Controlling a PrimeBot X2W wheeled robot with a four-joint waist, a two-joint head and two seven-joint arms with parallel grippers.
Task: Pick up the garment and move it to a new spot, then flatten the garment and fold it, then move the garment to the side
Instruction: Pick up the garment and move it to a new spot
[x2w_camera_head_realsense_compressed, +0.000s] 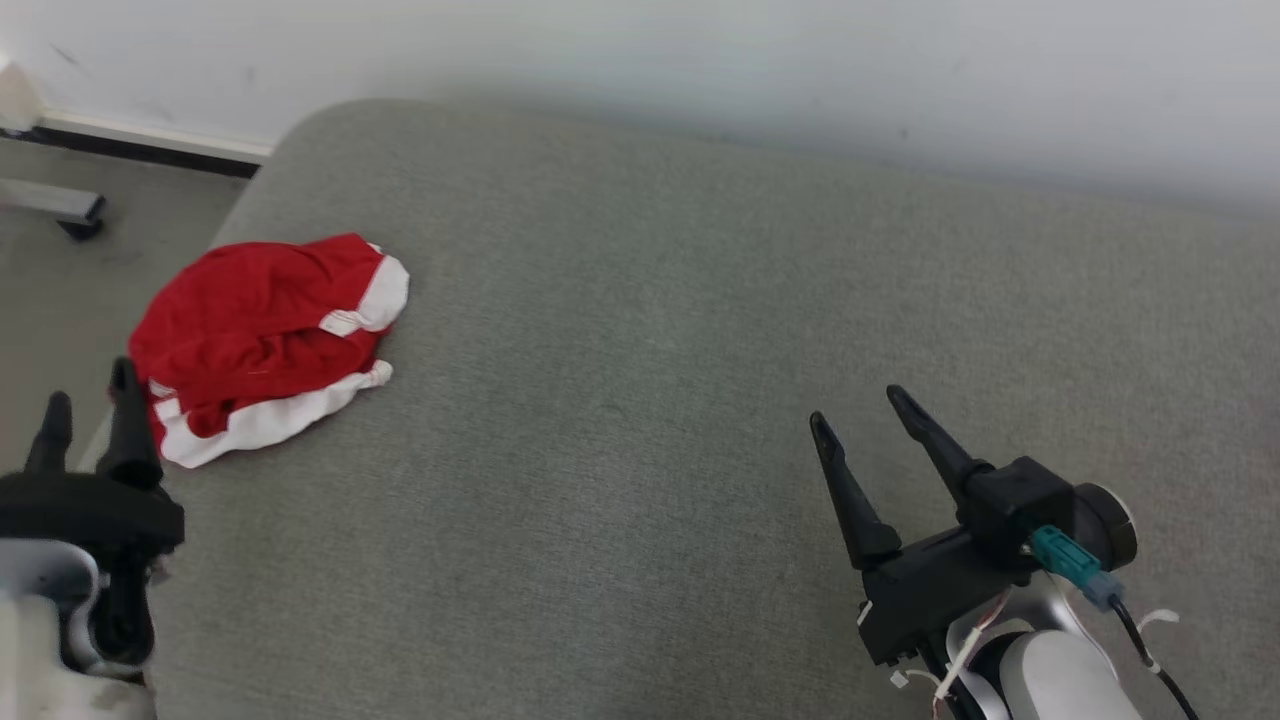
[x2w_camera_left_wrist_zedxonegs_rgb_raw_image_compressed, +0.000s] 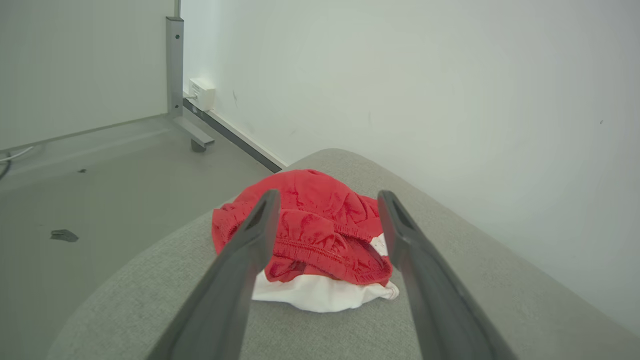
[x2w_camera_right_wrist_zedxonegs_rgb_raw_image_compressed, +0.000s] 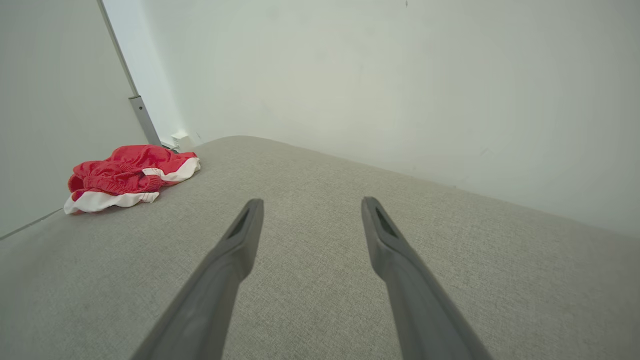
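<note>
Holding the left gripper (x2w_camera_head_realsense_compressed: 88, 385) spread wide at the lower left of the head view, clasping nothing. Pointing its two dark fingers toward the garment (x2w_camera_head_realsense_compressed: 262, 330), with the nearer fingertip showing just beside the white hem; being too close to judge whether touching or not. Framing the crumpled cloth between those two fingers in the left wrist view, the red bulk sitting on top and a white band spilling out underneath toward the camera.

Finding the garment lying in a bunched heap on the grey cushion (x2w_camera_head_realsense_compressed: 640, 420), near its rounded far left corner and close to the left edge. Showing red fabric with white trim, a gathered waistband facing the left wrist camera, nothing spread flat.

Keeping the right gripper (x2w_camera_head_realsense_compressed: 855, 405) at the lower right of the head view, well apart from the garment, also gaping wide and gripping nothing. Aiming its fingers up and slightly leftward over bare grey upholstery, with the red heap sitting far off to the left in the right wrist view.

Running behind the cushion: a pale wall (x2w_camera_head_realsense_compressed: 700, 60). Lying beyond the cushion's left edge: a grey floor (x2w_camera_head_realsense_compressed: 60, 290), with a metal post (x2w_camera_left_wrist_zedxonegs_rgb_raw_image_compressed: 175, 65) standing by the wall.
</note>
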